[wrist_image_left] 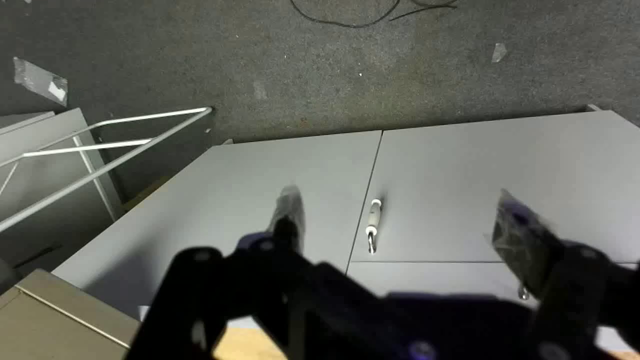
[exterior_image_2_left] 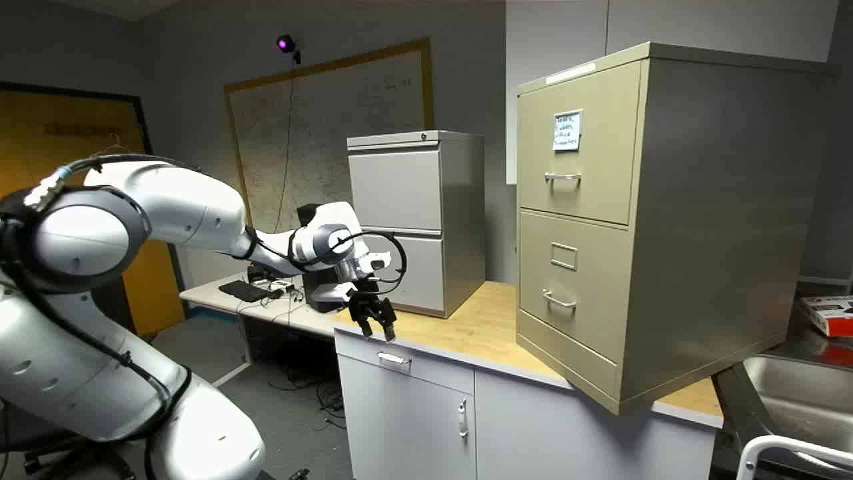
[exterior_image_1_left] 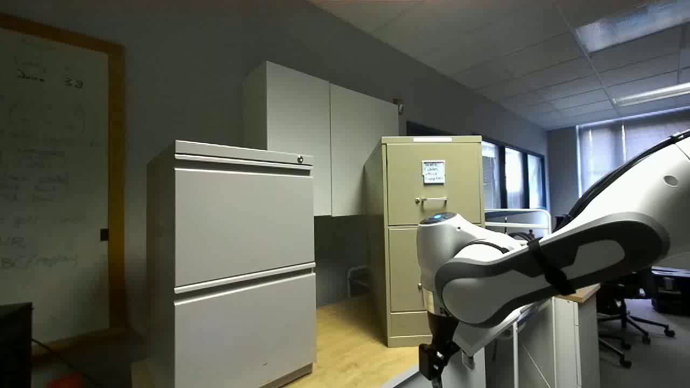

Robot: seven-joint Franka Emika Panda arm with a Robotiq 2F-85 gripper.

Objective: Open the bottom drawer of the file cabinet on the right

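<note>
Wrist view: my gripper point(wrist_image_left: 397, 200) is spread wide.
In an exterior view I see the bottom drawer point(exterior_image_2_left: 583, 285) right of it, well apart: closed, beige, silver-handled; in an exterior view my arm point(exterior_image_1_left: 598, 258) partly hides it.

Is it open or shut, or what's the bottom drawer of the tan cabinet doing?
Shut: in an exterior view, the bottom drawer sits flush with the file cabinet front.

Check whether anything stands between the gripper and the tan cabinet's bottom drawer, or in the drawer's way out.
Nothing visible does. In an exterior view, open space lies between the open gripper and the bottom drawer, with nothing before its front. The white metal rail by the sink seems off to the side.
</note>
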